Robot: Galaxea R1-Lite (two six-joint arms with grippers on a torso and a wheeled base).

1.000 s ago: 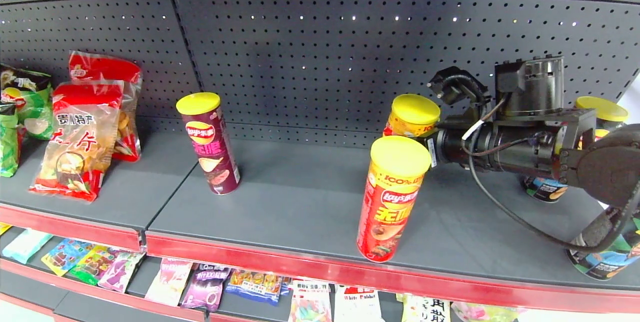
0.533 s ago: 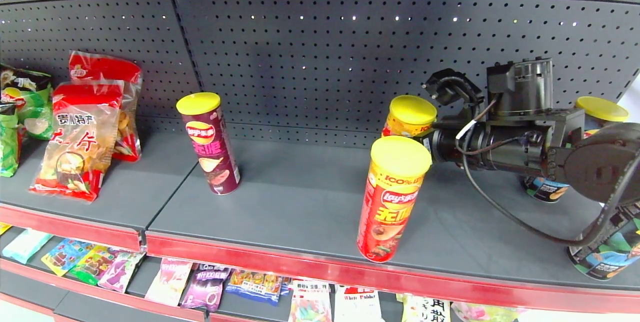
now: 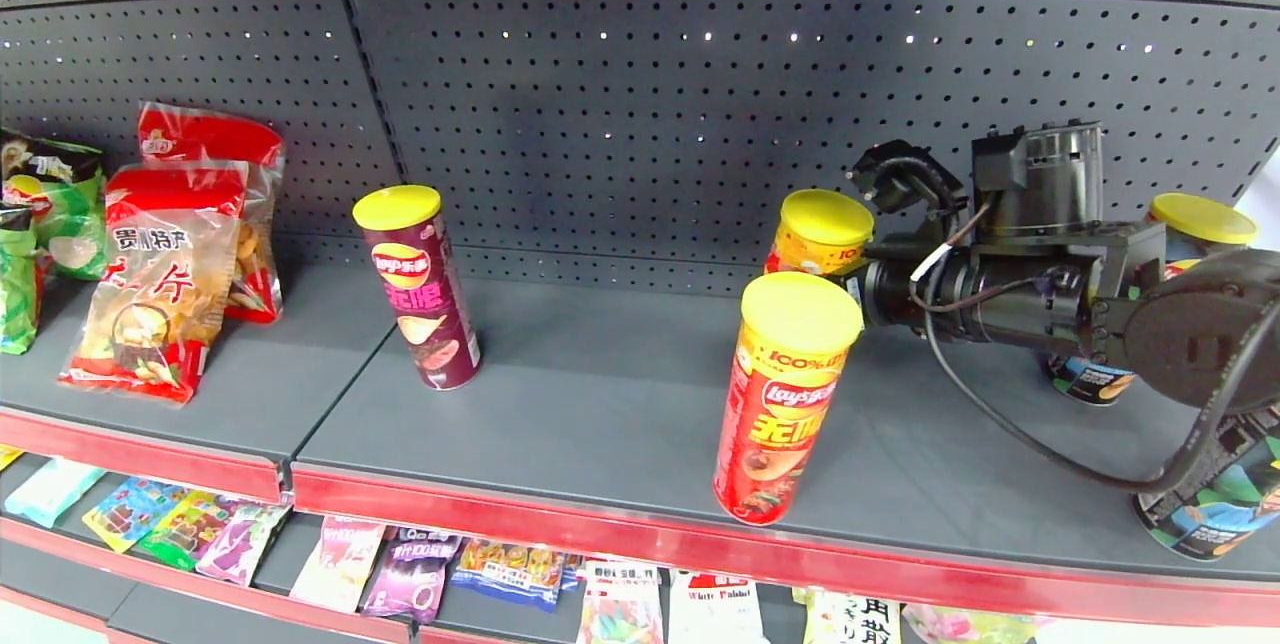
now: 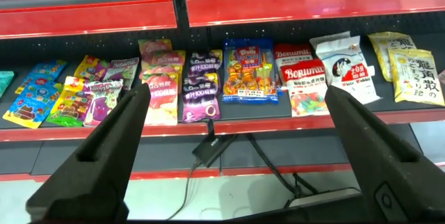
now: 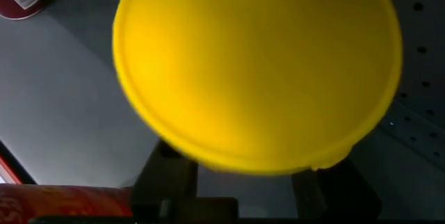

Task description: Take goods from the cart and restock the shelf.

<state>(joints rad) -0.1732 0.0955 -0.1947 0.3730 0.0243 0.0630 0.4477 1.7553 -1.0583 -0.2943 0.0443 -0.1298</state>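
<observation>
right gripper: i read it opening at a yellow-lidded orange cardboard crisp tube, at the back of the grey metal shelf, just behind a red yellow-lidded tube. left gripper: spread wide, empty, facing coloured sweet packets.

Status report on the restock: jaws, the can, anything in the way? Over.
Left gripper open, empty. Right gripper opening at yellow-lidded can, toward the back of the shelf. Red can stands just in front, close to the arm.
</observation>
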